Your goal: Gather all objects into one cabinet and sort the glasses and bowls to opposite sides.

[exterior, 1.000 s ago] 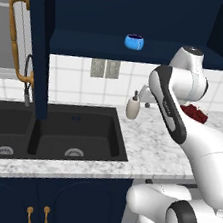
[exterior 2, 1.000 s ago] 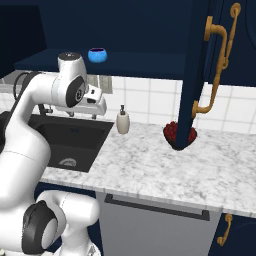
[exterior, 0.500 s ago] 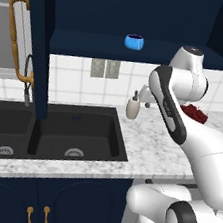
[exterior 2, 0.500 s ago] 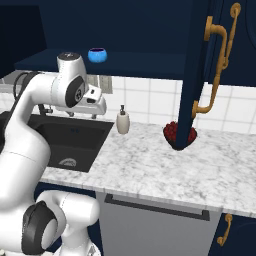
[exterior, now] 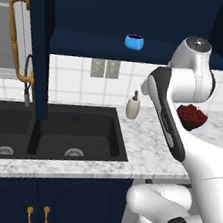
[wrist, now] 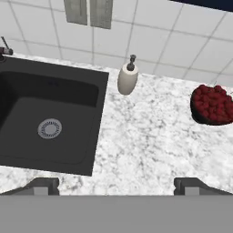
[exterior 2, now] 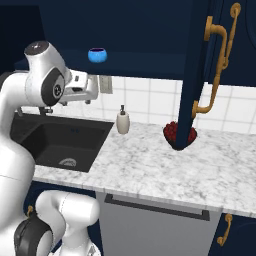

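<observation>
1. I hold the gripper [wrist: 116, 184] spread wide, holding nothing, over the counter [wrist: 145, 141].
2. The blue bowl [exterior 2: 98, 54] sits above and beyond it; I should lift, then approach level with its rim.

Arm [exterior: 171, 117] folded high, jaws wide apart

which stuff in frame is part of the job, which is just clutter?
Job:
- blue bowl, on the open navy shelf above the counter
- claw, open and empty

Clutter:
- soap dispenser
- dark bowl of red fruit
- sink
</observation>
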